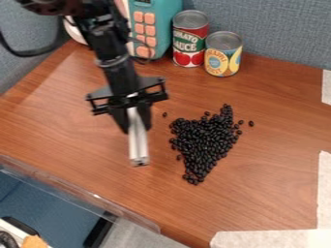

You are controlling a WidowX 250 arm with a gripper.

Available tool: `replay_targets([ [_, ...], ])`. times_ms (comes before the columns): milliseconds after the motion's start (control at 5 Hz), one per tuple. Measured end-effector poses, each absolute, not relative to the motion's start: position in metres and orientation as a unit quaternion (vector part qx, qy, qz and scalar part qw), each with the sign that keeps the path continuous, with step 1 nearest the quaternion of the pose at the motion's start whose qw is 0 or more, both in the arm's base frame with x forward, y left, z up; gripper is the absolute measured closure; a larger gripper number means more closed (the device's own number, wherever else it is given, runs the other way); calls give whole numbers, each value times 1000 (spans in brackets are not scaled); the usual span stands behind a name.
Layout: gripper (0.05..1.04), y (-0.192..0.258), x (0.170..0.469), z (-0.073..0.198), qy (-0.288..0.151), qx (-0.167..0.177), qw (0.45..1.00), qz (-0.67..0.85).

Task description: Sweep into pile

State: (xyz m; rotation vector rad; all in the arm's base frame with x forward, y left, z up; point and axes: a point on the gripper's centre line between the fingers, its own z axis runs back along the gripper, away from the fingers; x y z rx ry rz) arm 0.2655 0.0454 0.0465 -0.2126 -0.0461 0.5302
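The arm (121,72), in the upper left of the frame, is black, with a rounded, reddish-dark housing (55,7) near the top edge. Its narrow forearm carries a greyish collar (113,61). A thick black cable (31,53) curves at upper left. The black gripper (134,125) has a wide, angular crosspiece with open, frame-like ends and dark, tapering fingers (119,119).

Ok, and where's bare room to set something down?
Bare wood lies between the black beans and the pale strips. Crowded: the back, with cans and a teal toy, and around the gripper holding a silver bar.
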Motion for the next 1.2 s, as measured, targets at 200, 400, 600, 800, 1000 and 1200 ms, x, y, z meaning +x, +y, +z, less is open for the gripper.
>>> replay_targets([
  [200,717,74,283,37,-59,-124,979,148],
  [400,717,97,301,17,-76,-99,992,34],
  [600,717,108,314,10,-72,-58,996,-9],
  [800,717,99,332,1,-58,-41,997,-36],
  [1000,717,83,341,1,-52,-42,996,-56],
  [1200,717,54,341,-1,-44,-50,994,-86],
])
